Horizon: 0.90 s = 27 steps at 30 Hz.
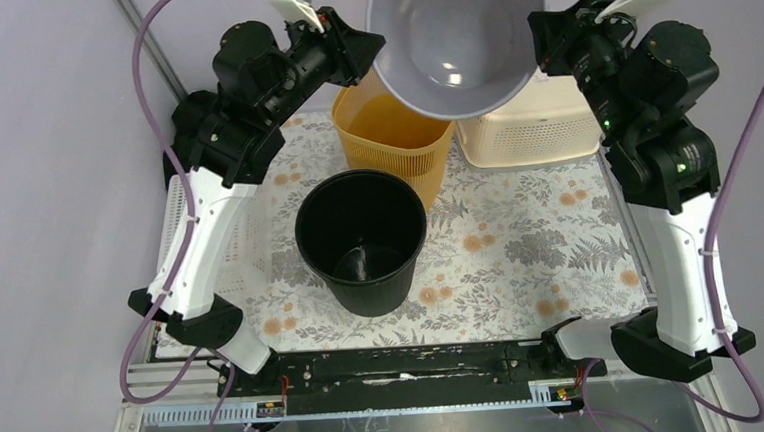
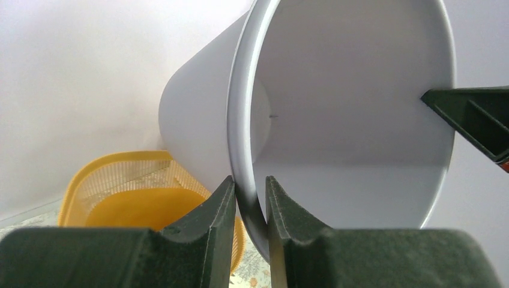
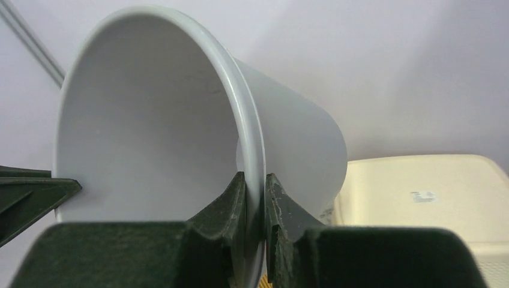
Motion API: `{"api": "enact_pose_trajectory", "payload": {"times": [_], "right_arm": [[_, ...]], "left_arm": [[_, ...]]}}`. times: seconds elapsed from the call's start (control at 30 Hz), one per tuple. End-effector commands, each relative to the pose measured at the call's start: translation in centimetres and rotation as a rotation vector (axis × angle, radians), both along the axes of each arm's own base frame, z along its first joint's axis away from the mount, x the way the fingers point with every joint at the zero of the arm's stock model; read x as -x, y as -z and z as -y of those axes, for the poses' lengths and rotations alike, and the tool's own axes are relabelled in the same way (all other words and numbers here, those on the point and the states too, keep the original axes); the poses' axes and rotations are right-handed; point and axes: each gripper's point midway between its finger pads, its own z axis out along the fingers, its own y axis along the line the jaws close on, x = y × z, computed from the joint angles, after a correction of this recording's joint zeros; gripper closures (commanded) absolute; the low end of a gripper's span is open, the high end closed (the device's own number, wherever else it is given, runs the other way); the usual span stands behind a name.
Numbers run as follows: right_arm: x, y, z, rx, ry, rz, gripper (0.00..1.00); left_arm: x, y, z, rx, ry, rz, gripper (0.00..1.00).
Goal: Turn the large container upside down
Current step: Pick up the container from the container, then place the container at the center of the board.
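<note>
Nearest the arm bases, a black plant pot [image 1: 361,239] is seen standing upright on the floral mat [image 1: 530,237]. A yellow slotted basket [image 1: 393,140] is set just behind it, and a cream lattice basket [image 1: 533,122] beside that, to the right. All three lie under or near the load, so anything dropped is likely to strike them, be deflected, or tip them.

Farther back and well above the mat, the large grey container [image 1: 457,36] is held in the air, tilted so that its open mouth is turned toward the near side. It is gripped by its rim alone. The left gripper [image 2: 249,198] is closed narrowly over the rim wall on one side, and the right gripper [image 3: 255,192] likewise on the opposite side.

Slip is judged the chief danger, since thin, smooth plastic is pinched over a small area. If the two wrists are not turned together about one axis, the rim may be flexed or twisted out of one pair of jaws. If the container is lowered before the turn is finished, its rim may be caught on the yellow slotted basket beneath.
</note>
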Motion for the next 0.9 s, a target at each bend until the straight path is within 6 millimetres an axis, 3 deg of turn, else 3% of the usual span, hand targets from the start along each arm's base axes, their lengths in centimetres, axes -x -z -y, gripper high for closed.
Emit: {"api": "enact_pose_trajectory", "payload": {"times": [0.0, 0.33, 0.57, 0.87], "right_arm": [[4.2, -3.6, -0.6, -0.019, -0.102, 0.098, 1.0], [5.0, 1.1, 0.9, 0.031, -0.038, -0.102, 1.0], [5.1, 8.6, 2.3, 0.065, 0.038, -0.293, 1.0], [7.3, 17.3, 2.0, 0.039, 0.016, -0.528, 1.0]], "left_arm": [[1.8, -0.3, 4.8, -0.021, 0.193, 0.06, 0.85], [3.6, 4.6, 10.8, -0.091, 0.374, -0.076, 0.85], [6.3, 8.5, 11.6, -0.141, 0.426, -0.173, 0.85], [9.9, 15.0, 12.3, -0.22, 0.505, -0.336, 0.84]]}}
